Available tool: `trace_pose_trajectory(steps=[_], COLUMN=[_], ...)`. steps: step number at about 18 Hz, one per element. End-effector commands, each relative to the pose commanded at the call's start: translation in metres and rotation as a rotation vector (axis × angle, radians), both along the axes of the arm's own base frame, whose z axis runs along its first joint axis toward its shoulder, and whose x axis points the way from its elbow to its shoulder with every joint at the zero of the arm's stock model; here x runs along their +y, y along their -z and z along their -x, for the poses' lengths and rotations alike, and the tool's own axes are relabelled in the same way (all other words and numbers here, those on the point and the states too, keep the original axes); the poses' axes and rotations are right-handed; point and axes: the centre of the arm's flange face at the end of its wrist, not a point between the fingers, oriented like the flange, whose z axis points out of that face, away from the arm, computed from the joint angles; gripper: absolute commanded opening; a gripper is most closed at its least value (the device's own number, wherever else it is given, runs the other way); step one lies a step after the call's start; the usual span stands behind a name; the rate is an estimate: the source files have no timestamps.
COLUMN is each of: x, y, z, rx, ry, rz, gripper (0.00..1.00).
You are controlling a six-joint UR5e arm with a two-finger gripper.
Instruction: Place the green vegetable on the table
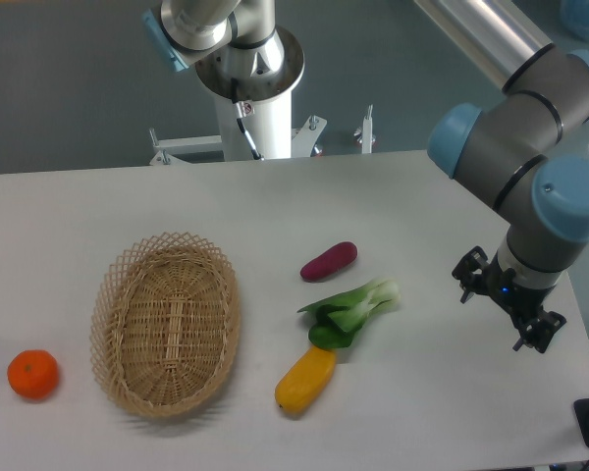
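The green vegetable [351, 310] lay flat on the table [422, 226], approx. mid-right, pale stem end pointing right, dark leaves to the left. Its leaves touched the top of the yellow fruit [305, 379], which sat just below-left. The purple vegetable [329, 261] lay just above it, apart. The gripper [507, 312] hung over the table's right side, well apart from the veg and holding nothing; its fingers were spread, one dark tip near the wrist's left, the other lower right. A wicker basket [166, 322] sat left of the produce w/ nothing visible inside. An orange [32, 374] rested near the left edge, apart from the basket. The arm's base post [250, 74] stood behind the table's far edge.
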Motion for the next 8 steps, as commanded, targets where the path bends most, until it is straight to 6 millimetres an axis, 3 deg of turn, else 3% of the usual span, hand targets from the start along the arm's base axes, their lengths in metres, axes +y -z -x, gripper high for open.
trace_pose_trajectory(steps=[8], x=[-0.0007], y=[0.0029], z=[-0.0011], rx=[-0.002], ry=[0.006], rz=[0.003], gripper=[1.00])
